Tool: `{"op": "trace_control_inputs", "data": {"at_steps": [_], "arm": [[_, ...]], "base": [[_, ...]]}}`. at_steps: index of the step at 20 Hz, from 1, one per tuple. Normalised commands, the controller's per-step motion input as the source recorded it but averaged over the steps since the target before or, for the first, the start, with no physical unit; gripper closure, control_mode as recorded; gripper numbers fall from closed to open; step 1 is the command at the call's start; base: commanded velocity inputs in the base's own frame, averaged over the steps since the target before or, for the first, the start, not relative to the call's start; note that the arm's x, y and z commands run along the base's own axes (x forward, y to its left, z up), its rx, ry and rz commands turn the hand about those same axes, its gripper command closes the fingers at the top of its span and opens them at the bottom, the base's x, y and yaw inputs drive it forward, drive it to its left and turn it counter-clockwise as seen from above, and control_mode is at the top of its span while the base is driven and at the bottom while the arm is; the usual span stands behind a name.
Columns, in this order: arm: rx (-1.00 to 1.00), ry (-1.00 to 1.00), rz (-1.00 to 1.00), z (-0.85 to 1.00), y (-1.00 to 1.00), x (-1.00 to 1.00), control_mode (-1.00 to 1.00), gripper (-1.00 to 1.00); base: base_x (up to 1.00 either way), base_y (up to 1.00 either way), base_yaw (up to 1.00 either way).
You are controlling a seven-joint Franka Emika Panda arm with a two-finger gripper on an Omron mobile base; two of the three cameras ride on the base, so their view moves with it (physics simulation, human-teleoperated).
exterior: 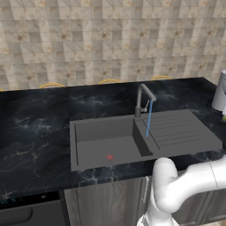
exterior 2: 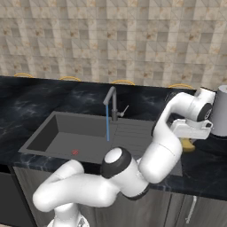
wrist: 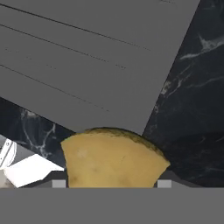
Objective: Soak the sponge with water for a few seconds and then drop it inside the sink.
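The yellow sponge (wrist: 111,159) sits between my two fingertips at the bottom of the hand view, and my gripper (wrist: 111,182) is shut on it. In the right base view the gripper (exterior 2: 189,139) hangs over the black counter just right of the sink's ribbed drainboard (exterior 2: 135,131), with the sponge (exterior 2: 189,146) under the hand. The sink (exterior: 102,131) is a dark grey basin. From its curved faucet (exterior: 144,96) the water (exterior: 148,118) runs as a thin blue stream, also seen as the water (exterior 2: 107,122) left of my hand. The drainboard (wrist: 87,57) lies to the left of the sponge.
A pale grey cylindrical vessel (exterior 2: 220,111) stands on the counter close to the right of my hand, also seen as the vessel (exterior: 219,90). A small red spot (exterior: 109,157) marks the basin floor. Black marbled countertop (exterior: 35,123) surrounds the sink, with a tiled wall behind.
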Motion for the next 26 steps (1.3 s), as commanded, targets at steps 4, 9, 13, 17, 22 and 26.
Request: {"op": "trace_control_inputs", "data": {"at_steps": [4,9,13,17,22,26], "arm": [[-0.06,-0.04,-0.15,0.45,0.92,-0.18,-1.00,1.00],[-0.08,-0.04,-0.18,0.45,0.93,-0.46,-1.00,1.00],[-0.06,-0.08,-0.16,0.56,0.80,-0.75,-1.00,1.00],[-0.06,-0.09,-0.15,0.59,0.83,-0.74,-1.00,1.00],[-0.09,-0.10,-0.15,0.53,0.97,-0.75,-1.00,1.00],[-0.11,-0.11,-0.13,0.44,0.99,-0.68,-1.00,1.00]], "base": [[0.00,0.00,0.00],[0.00,0.00,0.00],[0.00,0.00,0.00],[0.00,0.00,0.00],[0.00,0.00,0.00],[0.00,0.00,0.00]]}}
